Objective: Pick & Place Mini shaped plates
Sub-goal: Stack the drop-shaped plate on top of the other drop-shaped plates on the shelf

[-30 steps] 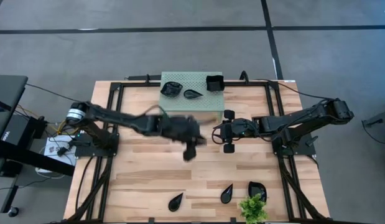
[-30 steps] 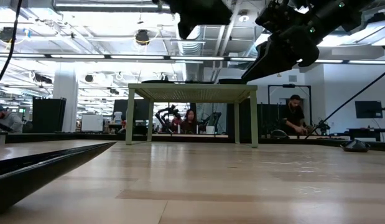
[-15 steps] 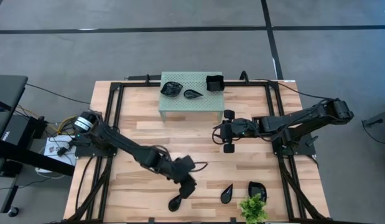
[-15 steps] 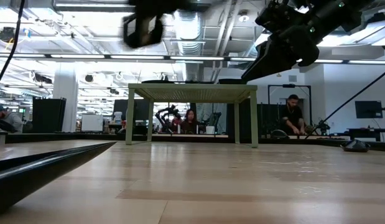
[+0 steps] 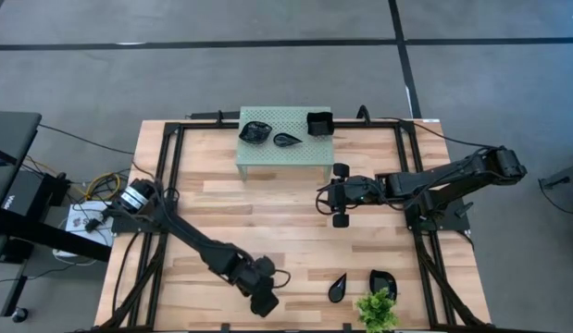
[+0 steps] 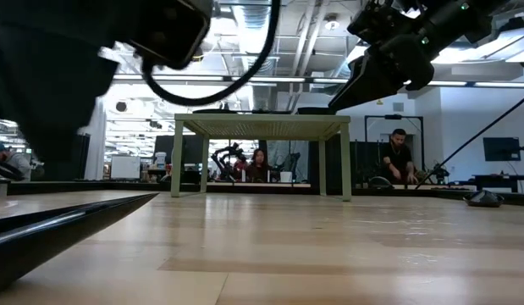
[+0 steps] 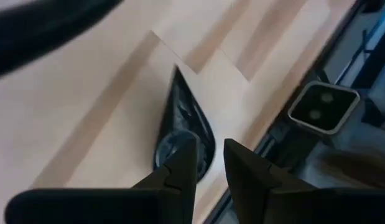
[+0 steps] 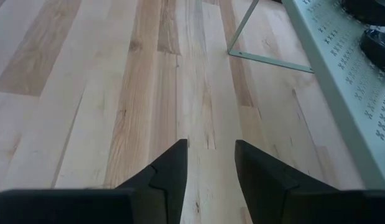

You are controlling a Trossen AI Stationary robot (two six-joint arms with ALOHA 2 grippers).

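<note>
The teardrop plate (image 7: 183,127) I am after lies at the front edge of the counter (image 5: 221,222), well away from the pale green perforated stand (image 5: 284,139) and on the far side of the counter from it. My left end effector (image 7: 208,163) hangs right over that plate, fingers (image 7: 180,165) parted by a narrow gap and straddling its rounded end, nothing held yet. In the high view my left end effector (image 5: 264,301) covers the plate completely.

Two more black plates lie along that same front edge: a second teardrop plate (image 5: 337,288) and a rounded plate (image 5: 382,283), the latter just beside the small green plant (image 5: 377,310). On the stand sit three plates already: a wavy-edged plate (image 5: 254,131), a teardrop plate (image 5: 287,140) and a square plate (image 5: 319,122).

My right end effector (image 5: 329,198) waits just off the stand's front right leg, fingers (image 8: 170,171) apart and empty.

I judge this the reach-and-grasp step. Next I should lower, close on the plate's rim, lift it clear and carry it to the stand.
</note>
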